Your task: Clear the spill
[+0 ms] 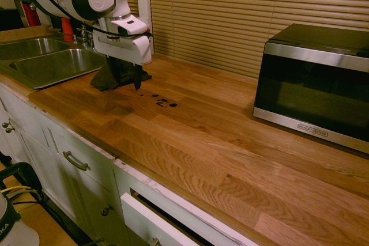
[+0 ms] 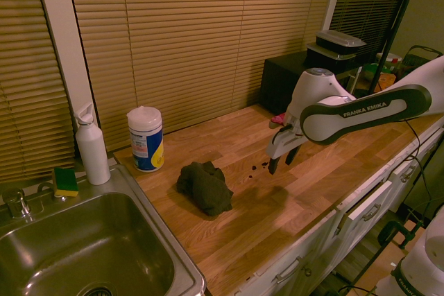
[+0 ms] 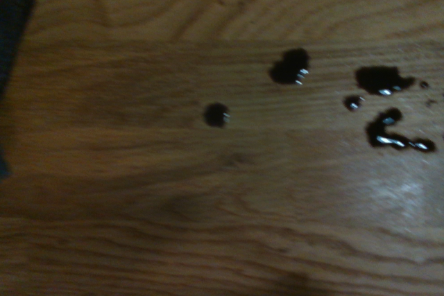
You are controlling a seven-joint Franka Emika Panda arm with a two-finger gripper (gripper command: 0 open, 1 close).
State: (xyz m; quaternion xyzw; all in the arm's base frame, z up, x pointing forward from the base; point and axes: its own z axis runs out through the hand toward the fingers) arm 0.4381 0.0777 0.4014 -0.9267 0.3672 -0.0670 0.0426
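The spill (image 1: 163,103) is a small cluster of glossy dark drops on the wooden counter (image 1: 230,142). It shows as specks (image 2: 258,167) in the second exterior view and as several black blobs (image 3: 291,67) close up in the wrist view. My gripper (image 1: 128,80) hangs just above the counter beside the spill, near a crumpled dark cloth (image 2: 205,186). Its fingers stand open with nothing between them (image 2: 281,161). The cloth (image 1: 104,79) lies on the sink side, partly hidden behind the gripper, and its edge (image 3: 17,5) darkens a corner of the wrist view.
A steel sink (image 1: 52,64) is set into the counter past the cloth. By the blinds stand a wipes canister (image 2: 146,138), a white bottle (image 2: 92,145) and a sponge (image 2: 66,180). A microwave (image 1: 314,84) stands at the counter's other end.
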